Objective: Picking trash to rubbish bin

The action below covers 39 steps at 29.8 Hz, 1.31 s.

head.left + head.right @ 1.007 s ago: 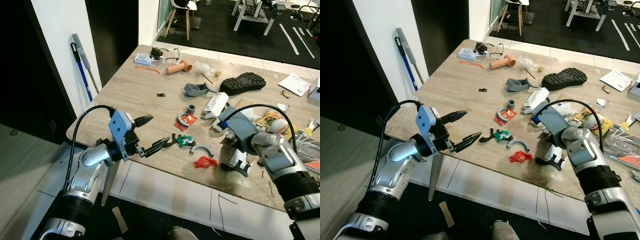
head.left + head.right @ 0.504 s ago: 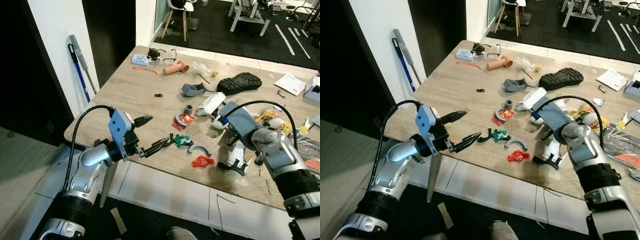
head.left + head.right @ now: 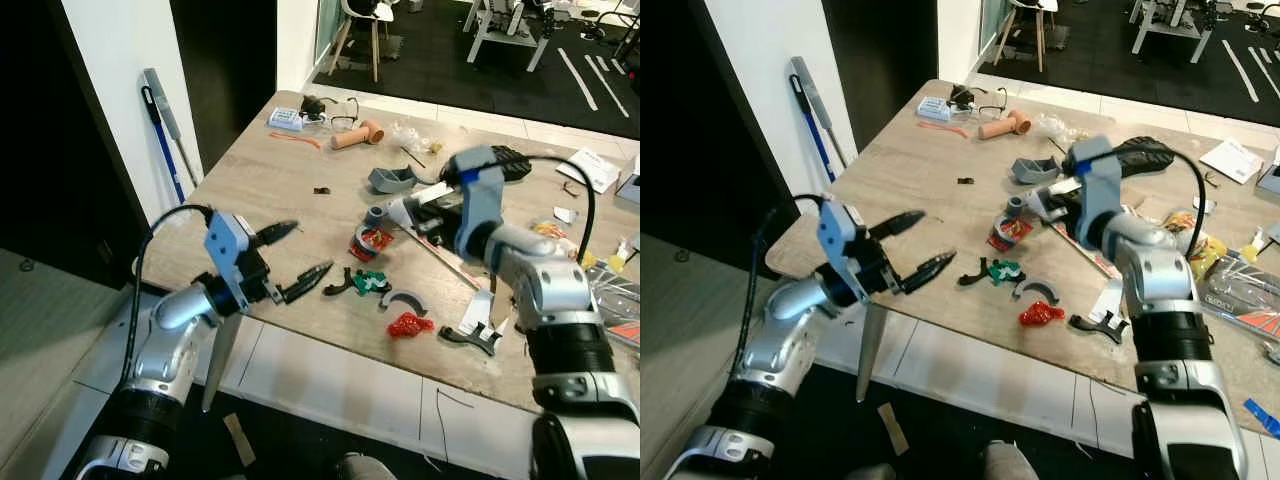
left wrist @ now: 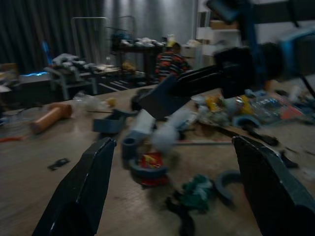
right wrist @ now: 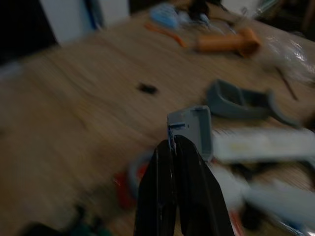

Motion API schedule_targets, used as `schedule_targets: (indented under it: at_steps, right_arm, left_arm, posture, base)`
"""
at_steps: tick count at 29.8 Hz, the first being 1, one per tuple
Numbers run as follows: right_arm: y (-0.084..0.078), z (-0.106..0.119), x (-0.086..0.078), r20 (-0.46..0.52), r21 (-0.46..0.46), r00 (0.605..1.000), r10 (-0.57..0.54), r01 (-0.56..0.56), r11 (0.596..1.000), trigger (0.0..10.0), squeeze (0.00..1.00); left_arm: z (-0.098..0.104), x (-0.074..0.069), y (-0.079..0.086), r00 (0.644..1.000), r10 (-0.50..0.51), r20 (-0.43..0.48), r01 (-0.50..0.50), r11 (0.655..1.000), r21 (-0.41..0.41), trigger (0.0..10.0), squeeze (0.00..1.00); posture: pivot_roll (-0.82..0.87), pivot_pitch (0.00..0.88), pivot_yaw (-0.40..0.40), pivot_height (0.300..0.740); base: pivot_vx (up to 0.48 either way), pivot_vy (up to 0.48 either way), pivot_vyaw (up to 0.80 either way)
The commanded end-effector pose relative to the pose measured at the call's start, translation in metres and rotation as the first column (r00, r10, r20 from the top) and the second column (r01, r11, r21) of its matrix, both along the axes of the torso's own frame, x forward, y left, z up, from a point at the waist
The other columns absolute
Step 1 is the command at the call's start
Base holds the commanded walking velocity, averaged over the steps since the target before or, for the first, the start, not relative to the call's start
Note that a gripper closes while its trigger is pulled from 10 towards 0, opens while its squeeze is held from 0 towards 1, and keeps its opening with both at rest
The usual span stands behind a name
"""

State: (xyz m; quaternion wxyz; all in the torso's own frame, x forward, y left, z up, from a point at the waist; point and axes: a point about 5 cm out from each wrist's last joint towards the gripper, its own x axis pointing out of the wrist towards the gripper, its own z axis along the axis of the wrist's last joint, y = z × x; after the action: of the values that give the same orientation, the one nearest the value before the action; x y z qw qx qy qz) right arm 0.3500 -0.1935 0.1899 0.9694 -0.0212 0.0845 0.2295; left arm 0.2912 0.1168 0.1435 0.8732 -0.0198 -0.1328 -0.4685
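Trash lies scattered on a wooden table [image 3: 260, 190]: a red wrapper [image 3: 409, 324], a green crumpled scrap [image 3: 372, 283], a red-and-white wrapper in a grey ring [image 3: 368, 242] and a grey curved piece [image 3: 405, 298]. My right gripper [image 5: 173, 142] hangs above the middle of the table, shut on a small grey plastic piece [image 5: 193, 129]. My left gripper [image 3: 300, 258] stands open over the table's front edge, left of the green scrap, with nothing between its fingers.
A grey scoop [image 3: 392, 180], an orange cylinder [image 3: 357, 134], a black shoe sole [image 3: 510, 158] and glasses [image 3: 340, 108] lie farther back. A black bracket [image 3: 470, 338] sits near the front edge. Snack bags [image 3: 548, 232] crowd the right. A mop [image 3: 165, 115] leans on the wall at the left.
My right arm has risen from the front right of the table and swung left over its middle, now holding the grey piece. The left gripper stays open near the front edge.
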Motion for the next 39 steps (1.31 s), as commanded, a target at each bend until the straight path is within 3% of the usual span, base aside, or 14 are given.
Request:
schedule_targets:
  at_steps: [1, 8, 9, 10, 24, 39]
  right_arm:
    - [-0.001, 0.004, -0.001, 0.01, 0.03, 1.0, 0.004, -0.005, 1.0, 0.0, 0.0]
    - [0.011, 0.007, -0.003, 0.066, 0.176, 0.997, 0.045, -0.056, 0.983, 0.0, 0.0]
    - [0.015, 0.003, -0.004, 0.076, 0.191, 0.996, 0.05, -0.064, 0.979, 4.4, 0.0]
    - [0.019, -0.001, -0.005, 0.082, 0.205, 0.995, 0.057, -0.072, 0.976, 10.0, 0.0]
    - [0.047, -0.021, -0.008, 0.145, 0.273, 0.989, 0.036, -0.075, 0.959, 10.0, 0.0]
    - [0.049, -0.026, -0.006, 0.157, 0.259, 0.987, 0.018, -0.059, 0.964, 10.0, 0.0]
  left_arm:
    - [0.006, 0.002, -0.002, 1.0, 0.002, 0.007, -0.002, 1.0, -0.025, 10.0, 0.0]
    - [0.016, 0.008, 0.0, 0.998, 0.061, -0.024, -0.063, 0.995, -0.082, 10.0, 0.0]
    - [0.016, 0.013, 0.0, 0.994, 0.094, -0.055, -0.099, 0.991, -0.095, 10.0, 0.0]
    - [0.015, 0.016, 0.0, 0.989, 0.122, -0.086, -0.13, 0.986, -0.103, 10.0, 0.0]
    - [0.007, 0.022, 0.003, 0.962, 0.219, -0.162, -0.241, 0.962, -0.127, 10.0, 0.0]
    - [-0.008, 0.012, -0.006, 0.971, 0.146, -0.19, -0.157, 0.987, -0.042, 10.0, 0.0]
  posture:
    - [-0.04, 0.0, -0.032, 0.74]
    - [-0.04, 0.0, -0.035, 0.74]
    - [-0.04, 0.0, -0.037, 0.74]
    - [-0.04, 0.0, -0.038, 0.74]
    - [-0.03, 0.0, -0.045, 0.74]
    - [-0.04, 0.0, -0.043, 0.74]
  base:
    - [0.0, 0.0, 0.0]
    - [0.0, 0.0, 0.0]
    - [0.0, 0.0, 0.0]
    - [0.0, 0.0, 0.0]
    - [0.0, 0.0, 0.0]
    - [0.0, 0.0, 0.0]
